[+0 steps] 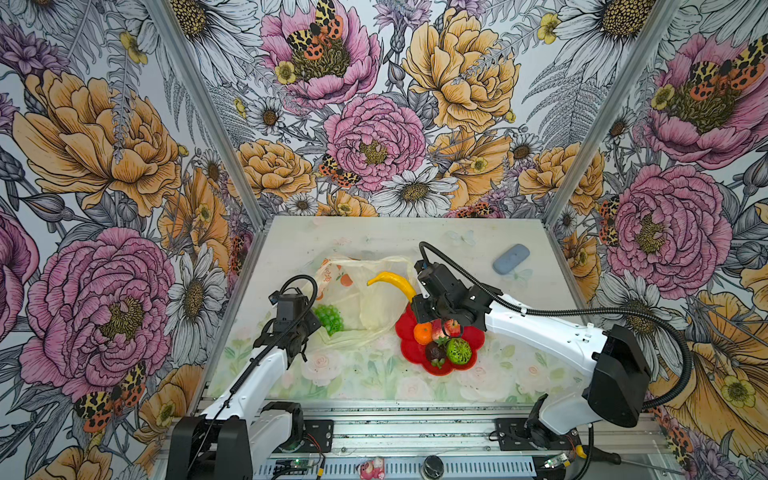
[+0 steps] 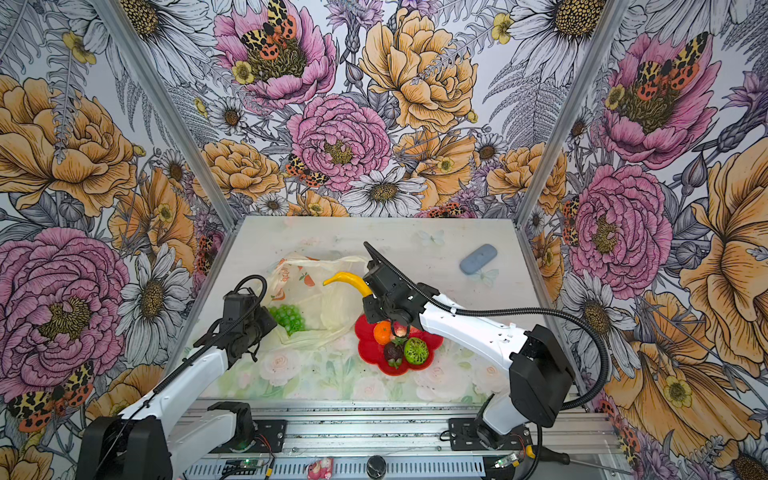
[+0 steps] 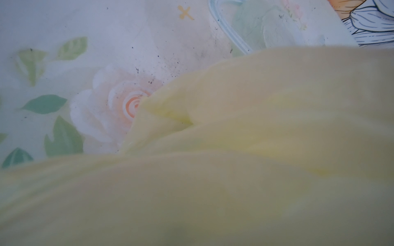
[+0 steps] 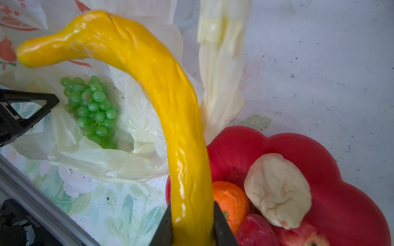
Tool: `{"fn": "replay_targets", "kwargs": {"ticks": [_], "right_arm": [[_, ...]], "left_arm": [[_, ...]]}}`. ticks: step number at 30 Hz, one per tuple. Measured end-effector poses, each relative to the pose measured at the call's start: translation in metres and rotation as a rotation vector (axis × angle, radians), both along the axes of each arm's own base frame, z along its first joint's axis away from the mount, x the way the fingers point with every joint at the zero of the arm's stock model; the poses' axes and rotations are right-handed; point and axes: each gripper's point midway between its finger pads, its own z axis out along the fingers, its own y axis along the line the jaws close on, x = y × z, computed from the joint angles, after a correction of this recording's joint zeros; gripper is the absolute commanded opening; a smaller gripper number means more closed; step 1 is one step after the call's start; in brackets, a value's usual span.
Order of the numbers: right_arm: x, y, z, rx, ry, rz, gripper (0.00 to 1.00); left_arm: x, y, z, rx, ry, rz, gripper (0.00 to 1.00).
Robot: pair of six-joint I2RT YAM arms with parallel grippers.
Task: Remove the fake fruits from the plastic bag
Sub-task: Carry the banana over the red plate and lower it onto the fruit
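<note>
**Banana in my right claw, grapes in the bag**

The banana (image 4: 170,106) is pinched at one end between the jaws of my right claw (image 4: 192,225). From there it arches away, its thin tip over the bag (image 1: 374,307). The held end sits by the far rim of the red plate (image 1: 415,368).

The grapes (image 4: 93,110) lie inside the bag, in its open mouth, with pale plastic crumpled around them. The bag is spread on the surface (image 1: 374,382), just left of the plate and touching it.

My left claw (image 1: 308,334) is pressed together on the bag's near edge, right beside the grapes. The left wrist view is mostly blurred yellow plastic, and my fingers do not show there.

On the plate sit an orange (image 1: 423,333), a pear (image 4: 277,189), a dark mangosteen (image 1: 435,352) and a bumpy green fruit (image 1: 459,351). Red fruit (image 4: 254,231) lies between the orange and the pear.

Well apart, toward the far right corner, a blue oblong thing (image 1: 511,258) rests on the surface.
</note>
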Motion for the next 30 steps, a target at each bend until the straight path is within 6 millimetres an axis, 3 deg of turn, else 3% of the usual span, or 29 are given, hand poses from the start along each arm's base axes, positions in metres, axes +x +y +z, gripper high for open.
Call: {"fn": "replay_targets", "kwargs": {"ticks": [4, 9, 15, 20, 30], "right_arm": [[-0.006, -0.021, 0.015, 0.014, -0.024, -0.027, 0.11], [-0.004, -0.068, 0.018, -0.009, -0.033, -0.13, 0.11], [-0.01, -0.117, -0.011, -0.096, 0.033, -0.235, 0.11], [-0.017, -0.144, -0.038, -0.161, 0.096, -0.304, 0.11], [-0.033, -0.16, -0.071, -0.22, 0.179, -0.365, 0.11]], "left_arm": [[0.004, 0.001, 0.004, 0.016, -0.02, -0.008, 0.0], [0.007, 0.001, 0.009, 0.022, -0.056, -0.016, 0.0], [0.008, 0.002, 0.009, 0.026, -0.079, -0.02, 0.0], [0.009, 0.002, 0.01, 0.022, -0.087, -0.022, 0.0], [0.012, 0.0, 0.013, 0.014, -0.104, -0.03, 0.0]]}}
